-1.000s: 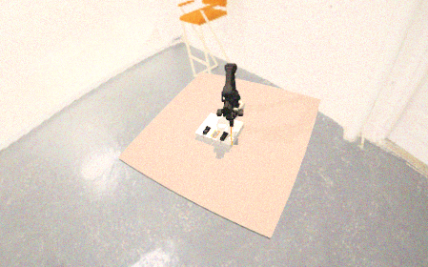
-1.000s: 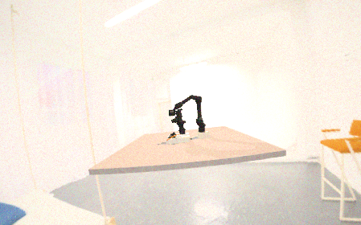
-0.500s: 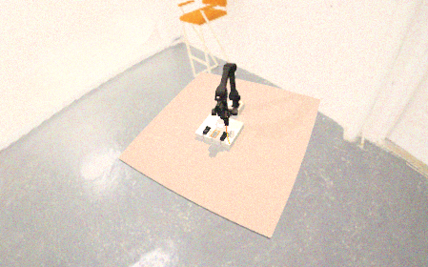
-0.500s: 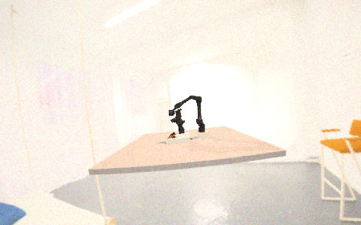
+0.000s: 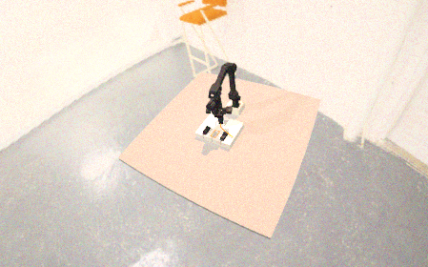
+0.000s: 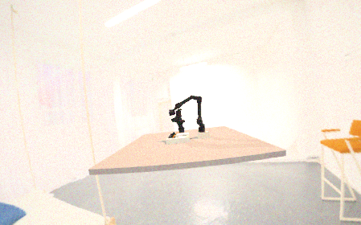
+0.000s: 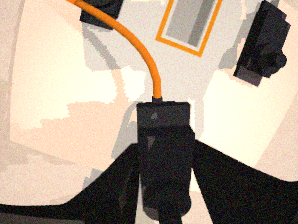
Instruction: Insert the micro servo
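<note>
Transport step in hand: gripper (image 7: 164, 183) is clamping the micro servo (image 7: 162, 156) by its body, carrying it above the white deck (image 7: 80, 83), not seated yet. Orange cable (image 7: 127, 32) is arcing away toward the far left. Marked pocket (image 7: 192, 11), orange outline, is sitting ahead and slightly to the right on the deck, between two seated servos (image 7: 265, 44). Next imo: centre over pocket, bring shaft up, line cable w/ notch (can't make notch out), then lower. Risk: cable snagging the left servo.

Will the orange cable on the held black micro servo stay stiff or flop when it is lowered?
The thin orange cable curves loosely, so it probably flexes and may miss the notch. The black micro servo looks rigid in the gripper, so unlikely to deform.
</note>
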Robot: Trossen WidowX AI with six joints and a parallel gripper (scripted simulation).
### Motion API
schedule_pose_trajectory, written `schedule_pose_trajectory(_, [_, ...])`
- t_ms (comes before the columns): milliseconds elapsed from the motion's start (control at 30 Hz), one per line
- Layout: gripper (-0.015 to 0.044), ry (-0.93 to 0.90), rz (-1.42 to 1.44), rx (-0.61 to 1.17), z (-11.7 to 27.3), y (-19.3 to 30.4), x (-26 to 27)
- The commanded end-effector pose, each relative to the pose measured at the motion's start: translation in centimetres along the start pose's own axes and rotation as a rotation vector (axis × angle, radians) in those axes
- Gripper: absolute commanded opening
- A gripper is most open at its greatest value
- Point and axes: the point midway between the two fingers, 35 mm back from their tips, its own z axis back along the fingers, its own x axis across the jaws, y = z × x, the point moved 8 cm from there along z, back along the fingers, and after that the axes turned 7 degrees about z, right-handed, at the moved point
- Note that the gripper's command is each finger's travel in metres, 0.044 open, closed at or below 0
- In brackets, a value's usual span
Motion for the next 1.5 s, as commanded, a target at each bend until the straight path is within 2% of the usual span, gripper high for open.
schedule_pose_trajectory(0, [0.0000,0.005,-0.057,0.000,0.1,0.1,-0.1])
schedule_pose_trajectory(333, [0.0000,0.005,-0.365,-0.001,0.1,0.1,-0.1])
schedule_pose_trajectory(567, [0.0000,0.005,-0.371,-0.001,0.1,-0.5,-0.4])
schedule_pose_trajectory(1467, [0.0000,0.007,-0.371,-0.008,0.3,-9.3,-5.1])
